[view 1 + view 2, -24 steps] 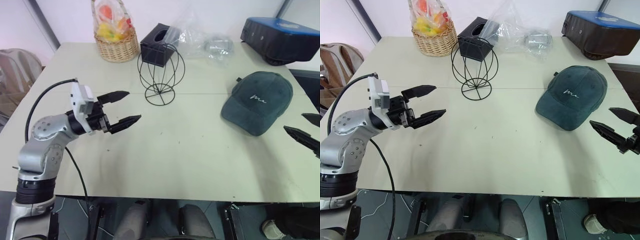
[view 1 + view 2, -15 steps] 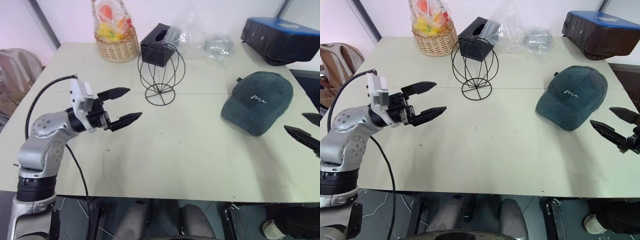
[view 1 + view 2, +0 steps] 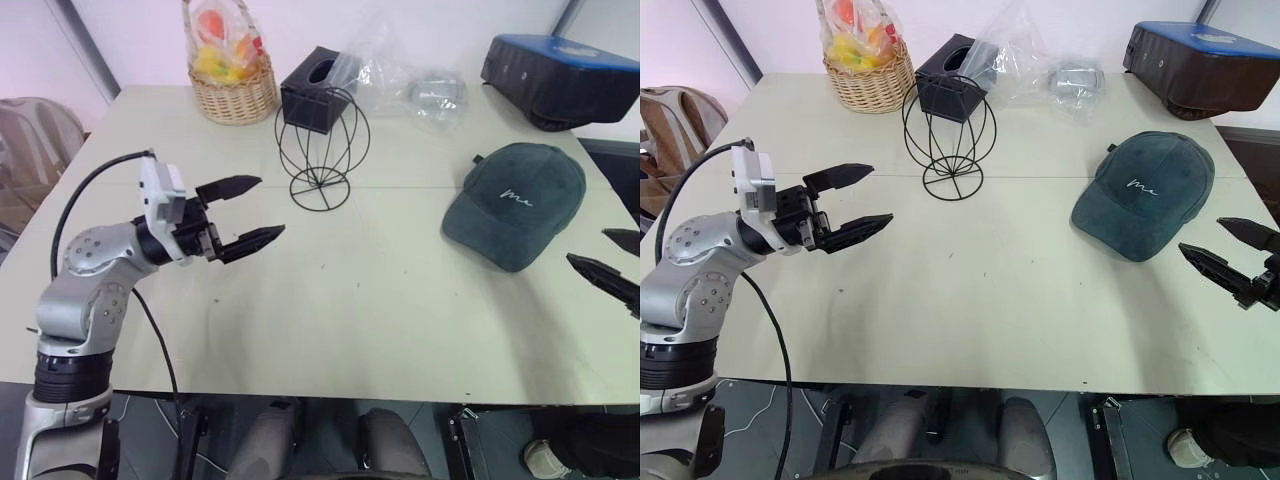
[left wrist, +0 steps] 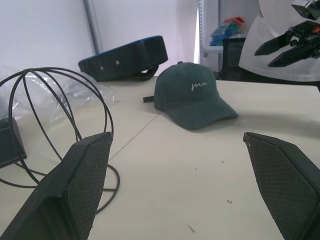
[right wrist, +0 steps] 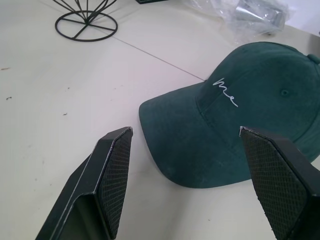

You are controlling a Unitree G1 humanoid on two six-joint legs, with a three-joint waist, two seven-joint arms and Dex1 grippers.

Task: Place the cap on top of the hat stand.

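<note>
The dark teal-green cap (image 3: 517, 204) with white script lies on the table at the right, brim toward the front. The black wire hat stand (image 3: 321, 150) stands upright near the table's middle back, bare. My right gripper (image 3: 1231, 254) hovers open just right of and in front of the cap's brim, not touching it; in its wrist view the cap (image 5: 240, 115) lies between and beyond the spread fingers. At the left my left gripper (image 3: 247, 214) is open and holds nothing, a little left of and in front of the stand (image 4: 55, 125).
A wicker basket (image 3: 234, 84) of fruit and a black tissue box (image 3: 315, 92) stand behind the stand. Crumpled clear plastic (image 3: 415, 80) and a dark blue-topped case (image 3: 560, 78) lie at the back right. A person's foot shows at the front right, below the near table (image 4: 280, 45) edge.
</note>
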